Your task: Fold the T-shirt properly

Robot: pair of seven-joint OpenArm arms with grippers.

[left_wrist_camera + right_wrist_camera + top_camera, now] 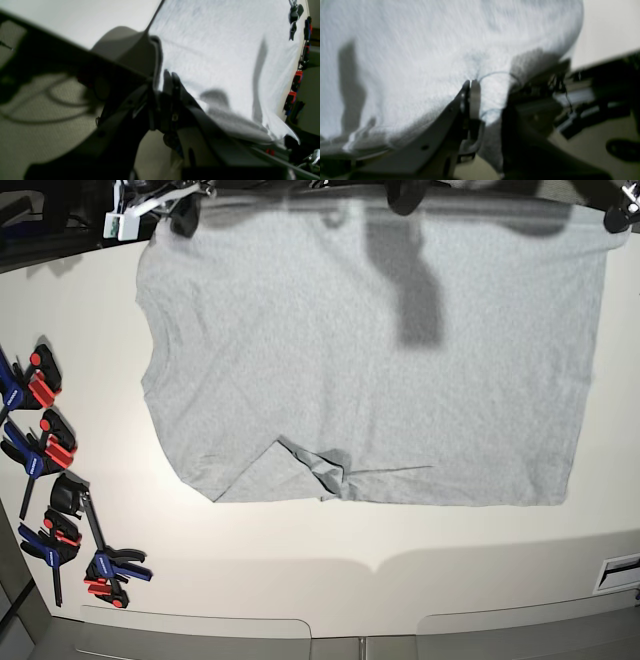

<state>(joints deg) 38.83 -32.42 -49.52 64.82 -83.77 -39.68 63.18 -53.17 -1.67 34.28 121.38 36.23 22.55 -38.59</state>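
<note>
The light grey T-shirt (370, 360) lies spread over the white table (300, 560), plain side up, with no lettering showing. A small crease sits at its lower edge (320, 465). My left gripper (617, 218) is shut on the shirt's corner at the top right of the base view. In the left wrist view its fingers (171, 76) pinch the cloth (225, 50). My right gripper (183, 220) is shut on the top left corner. In the right wrist view its fingers (471, 85) pinch the cloth (407, 50). The shirt's edge between the grippers is taut.
Several blue and red spring clamps (50, 480) lie along the table's left side and also show in the left wrist view (296, 82). A white part (125, 220) sits at the top left. A slot (620, 572) is at the lower right.
</note>
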